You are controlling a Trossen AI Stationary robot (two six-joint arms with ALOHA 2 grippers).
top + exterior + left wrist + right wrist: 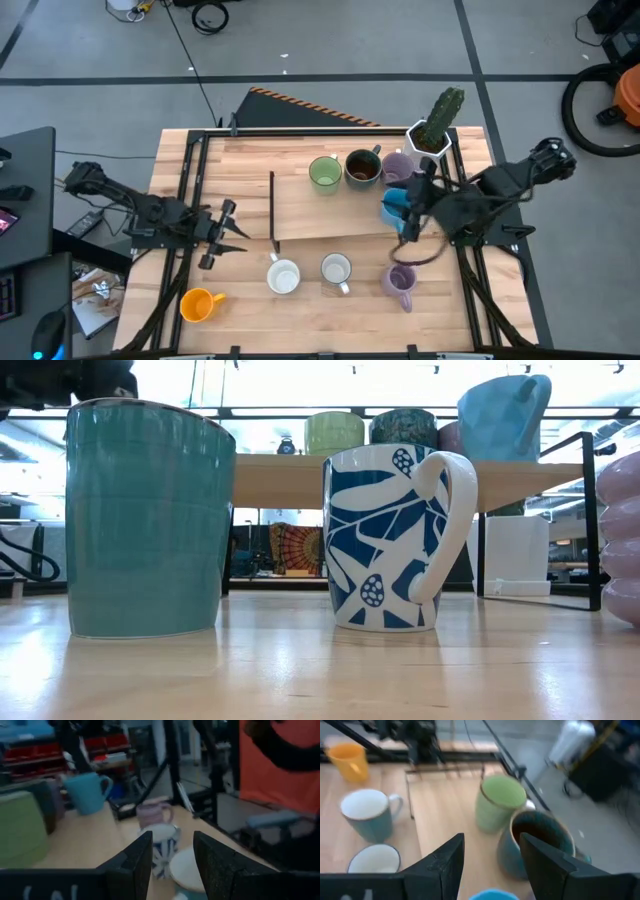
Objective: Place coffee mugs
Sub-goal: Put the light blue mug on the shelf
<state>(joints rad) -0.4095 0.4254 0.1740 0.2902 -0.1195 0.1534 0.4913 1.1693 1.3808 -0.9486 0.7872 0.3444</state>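
A: Eight mugs is the count, and a raised wooden shelf (pixel 300 205) is my landmark. On it stand the green mug (pixel 325 173), the dark brown mug (pixel 362 168) beside it, and a lavender mug (pixel 398 166) next along, just short of the cactus pot (pixel 432 136).

B: And the blue mug (pixel 396 207)?

A: Right at the shelf's cactus end, under the right gripper (pixel 408 212). In the low view it stands on the shelf, so I judge the fingers are not pinching it, delivery done.

B: What waits below the shelf?

A: A teal mug and a white mug (pixel 284 275) side by side on the table (pixel 240 320) in front of it, the white one with a blue leaf pattern in the low view. The second lavender mug (pixel 401 284) sits beyond them, on the cactus side. The orange mug (pixel 200 304) stands well apart, off the shelf's far end.

B: The left arm?

A: The left gripper (pixel 222 233) hovers beside that far end, fingers spread, nothing between them.

B: Progress?

A: Roughly halfway, by my reckoning: four placed, none in the air, four to fetch.
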